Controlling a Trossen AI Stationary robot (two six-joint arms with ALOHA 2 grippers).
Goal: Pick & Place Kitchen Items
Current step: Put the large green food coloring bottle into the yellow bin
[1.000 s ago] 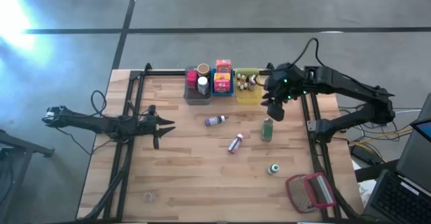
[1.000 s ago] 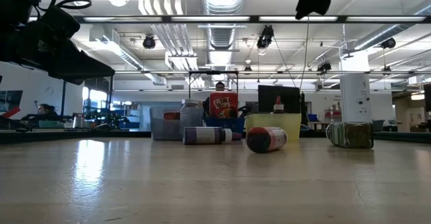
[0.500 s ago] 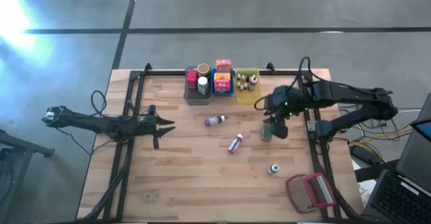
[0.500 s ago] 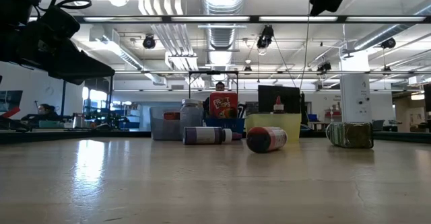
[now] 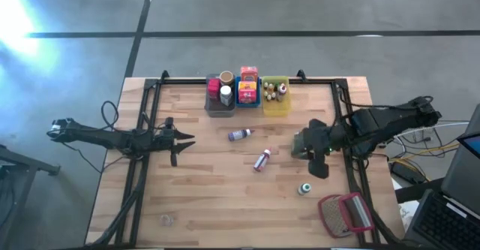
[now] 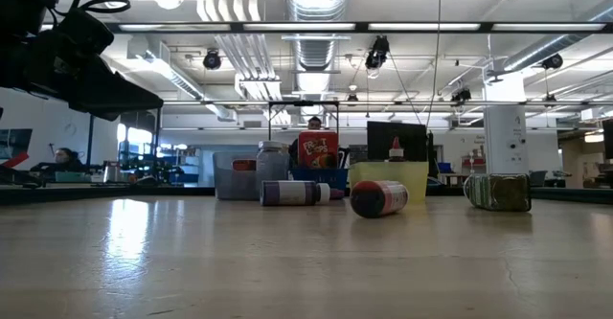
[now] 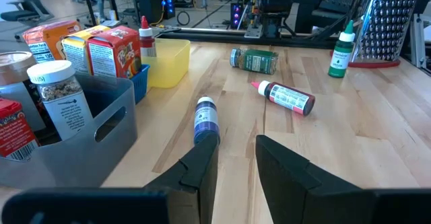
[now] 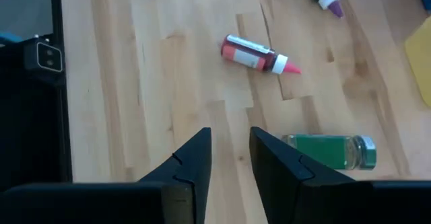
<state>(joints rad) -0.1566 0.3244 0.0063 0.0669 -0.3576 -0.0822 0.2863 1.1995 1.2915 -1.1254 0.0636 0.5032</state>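
Wooden planks make up the table (image 5: 202,197), seen from above with three bins in a row at its far edge: a grey bin (image 5: 220,106), a blue bin (image 5: 249,100) and a yellow bin (image 5: 276,106), all holding small groceries. On the open boards lie a purple-capped bottle (image 5: 240,134), a red bottle (image 5: 262,160) and a green jar (image 5: 298,144) partly under the right gripper (image 5: 318,162), which hangs above the table's right side. A small green bottle (image 5: 304,188) stands nearer the front, close to a red-framed mesh object (image 5: 346,213). The left gripper (image 5: 178,142) waits over the left side.

At table height, the purple-capped bottle (image 6: 292,193), the red bottle (image 6: 379,198) and the green jar (image 6: 498,192) lie on their sides before the bins, with room lights and ducts behind.

From the left wrist, the left gripper (image 7: 236,163) shows its fingers (image 7: 202,170) a narrow gap apart, holding nothing, with the purple-capped bottle (image 7: 205,118) lying just ahead on the boards.

From the right wrist, the right gripper (image 8: 227,160) also has its fingers (image 8: 192,163) slightly parted and empty; the green jar (image 8: 330,152) lies on the wood beside them, untouched, and the red bottle (image 8: 256,54) lies farther off.
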